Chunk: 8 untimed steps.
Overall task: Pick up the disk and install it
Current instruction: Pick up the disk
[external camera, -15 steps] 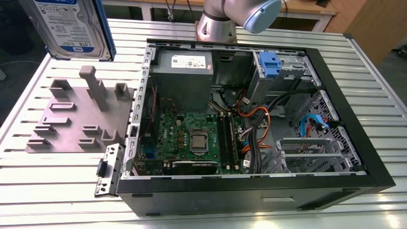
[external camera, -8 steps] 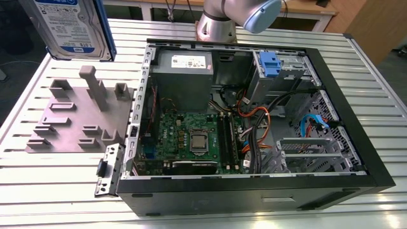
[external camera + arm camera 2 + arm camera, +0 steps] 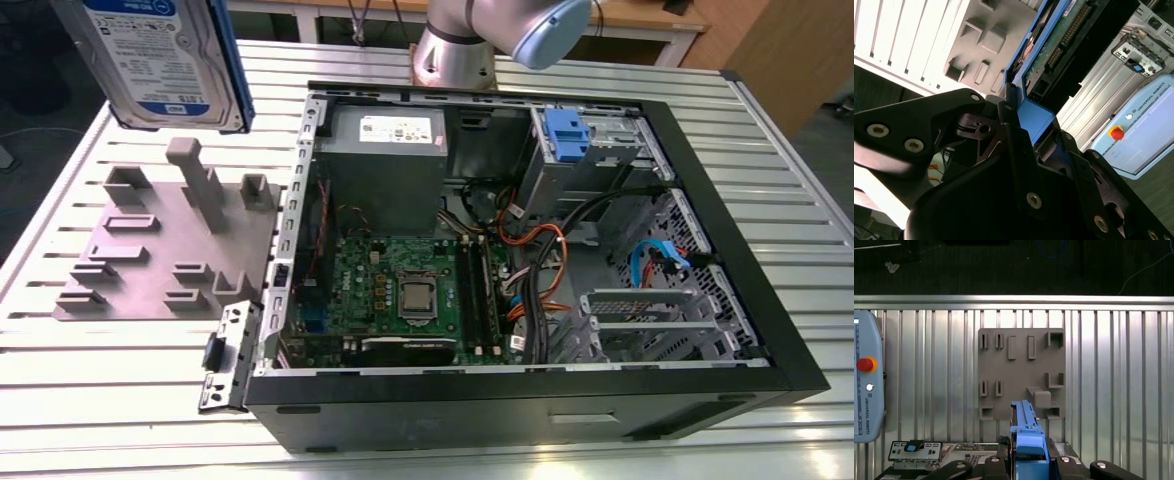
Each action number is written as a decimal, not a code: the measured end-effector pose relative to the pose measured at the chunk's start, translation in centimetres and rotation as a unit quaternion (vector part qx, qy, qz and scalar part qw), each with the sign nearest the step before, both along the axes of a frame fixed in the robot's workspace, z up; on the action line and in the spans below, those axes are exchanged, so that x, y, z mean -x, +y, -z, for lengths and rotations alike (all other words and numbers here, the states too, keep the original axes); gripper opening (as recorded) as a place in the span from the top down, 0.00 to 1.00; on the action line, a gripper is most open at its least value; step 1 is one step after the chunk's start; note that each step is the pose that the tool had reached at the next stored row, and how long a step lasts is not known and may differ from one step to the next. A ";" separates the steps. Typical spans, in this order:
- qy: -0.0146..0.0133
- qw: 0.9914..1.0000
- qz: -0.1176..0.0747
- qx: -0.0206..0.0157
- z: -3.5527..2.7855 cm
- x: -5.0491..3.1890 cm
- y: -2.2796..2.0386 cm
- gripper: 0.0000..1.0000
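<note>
The disk (image 3: 167,60), a silver drive with a white-and-blue label in a blue carrier frame, hangs upright in the air at the exterior view's upper left, above the grey fixture plate (image 3: 174,245). In the first wrist view its blue carrier edge (image 3: 1026,432) stands between my black fingers, and my gripper (image 3: 1026,460) is shut on it. The second wrist view shows the disk's green circuit-board side (image 3: 1054,55) rising from my gripper (image 3: 1026,130). The open computer case (image 3: 534,230) lies to the exterior view's right of the disk.
The fixture plate (image 3: 1021,372) has upright posts and slots and lies on the slatted aluminium table (image 3: 120,400). A drive bay with a blue clip (image 3: 567,135) sits at the case's far corner. Cables and a motherboard (image 3: 400,290) are inside. A teach pendant (image 3: 866,385) lies by the table.
</note>
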State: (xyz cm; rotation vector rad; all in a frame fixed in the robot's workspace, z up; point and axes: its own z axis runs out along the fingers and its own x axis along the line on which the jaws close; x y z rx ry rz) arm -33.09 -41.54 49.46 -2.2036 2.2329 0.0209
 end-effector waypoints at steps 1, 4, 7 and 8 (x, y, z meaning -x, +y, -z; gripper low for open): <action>0.000 1.000 0.000 0.000 0.00 -0.17 -0.01 0.63; 0.000 1.000 0.000 0.000 0.01 -0.35 -0.02 0.63; 0.000 1.000 0.000 0.000 0.01 -0.42 -0.03 0.63; 0.000 1.000 0.000 0.000 0.01 -0.46 -0.02 0.63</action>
